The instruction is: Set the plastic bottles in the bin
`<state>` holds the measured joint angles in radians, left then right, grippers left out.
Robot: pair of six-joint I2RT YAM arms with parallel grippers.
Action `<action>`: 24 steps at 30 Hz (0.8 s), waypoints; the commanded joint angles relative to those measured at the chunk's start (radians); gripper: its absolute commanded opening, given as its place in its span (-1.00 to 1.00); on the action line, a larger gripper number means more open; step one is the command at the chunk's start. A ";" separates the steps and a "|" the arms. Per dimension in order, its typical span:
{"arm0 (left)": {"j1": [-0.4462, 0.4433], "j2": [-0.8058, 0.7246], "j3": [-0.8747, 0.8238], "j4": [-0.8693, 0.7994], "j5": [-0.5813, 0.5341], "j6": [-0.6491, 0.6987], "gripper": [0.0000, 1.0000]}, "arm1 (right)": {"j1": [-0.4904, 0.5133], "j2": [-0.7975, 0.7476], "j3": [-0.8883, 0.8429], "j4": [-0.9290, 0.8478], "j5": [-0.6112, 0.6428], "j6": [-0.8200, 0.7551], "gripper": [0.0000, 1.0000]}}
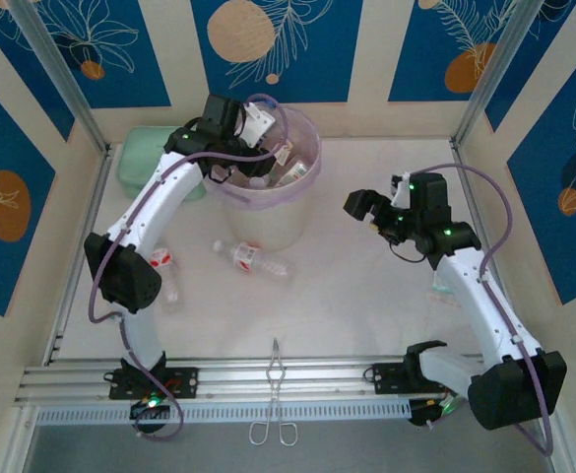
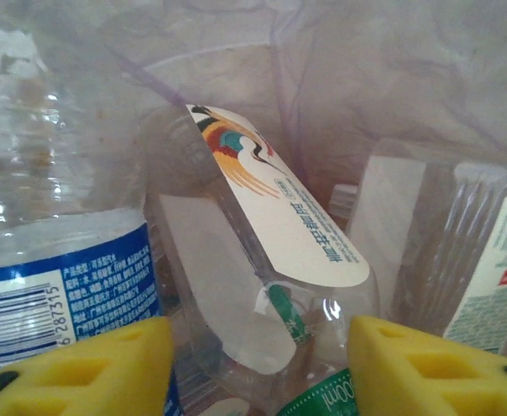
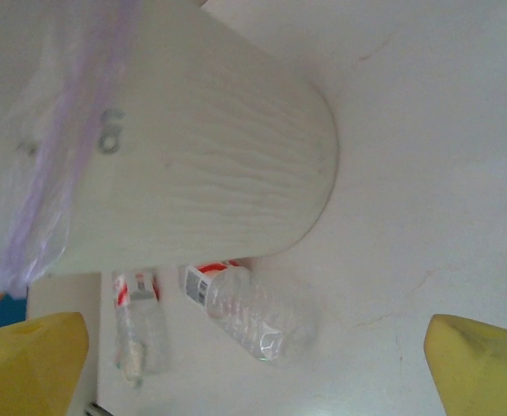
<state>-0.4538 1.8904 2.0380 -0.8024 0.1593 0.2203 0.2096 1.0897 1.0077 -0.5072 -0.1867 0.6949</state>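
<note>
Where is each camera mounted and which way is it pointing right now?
Top external: above and behind the bases, looking down on the table; both arms show.
Left wrist: on the left arm, looking into the bin at bottles; yellow fingers at the bottom.
Right wrist: on the right arm, facing the bin's outer wall; fingers in both lower corners.
Shared: top and right wrist both show two red-labelled bottles beside the bin.

Top external: fixed above and behind the arms, looked down over the whole table (image 1: 366, 296).
Left wrist: looked close into the round white plastic bin (image 1: 268, 229), lilac-bagged.
Right wrist: low, faced left, rolled sideways. It shared the bin's outer wall and two clear plastic bottles (image 1: 258, 260) (image 3: 253, 308) with the top view.
</note>
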 commanded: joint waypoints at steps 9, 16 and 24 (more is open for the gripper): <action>0.046 -0.109 0.215 -0.212 0.051 -0.109 0.87 | 0.352 0.084 0.028 0.022 0.024 -0.685 0.98; 0.196 -0.406 -0.201 -0.128 0.098 -0.349 0.92 | 0.474 0.160 -0.077 0.179 0.107 -0.741 0.43; 0.418 -0.699 -0.721 -0.024 0.187 -0.580 0.94 | 0.566 0.343 -0.129 0.318 0.263 -0.809 0.87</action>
<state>-0.0784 1.2278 1.4227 -0.8673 0.2928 -0.2382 0.7563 1.3914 0.8986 -0.2768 -0.0013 -0.0612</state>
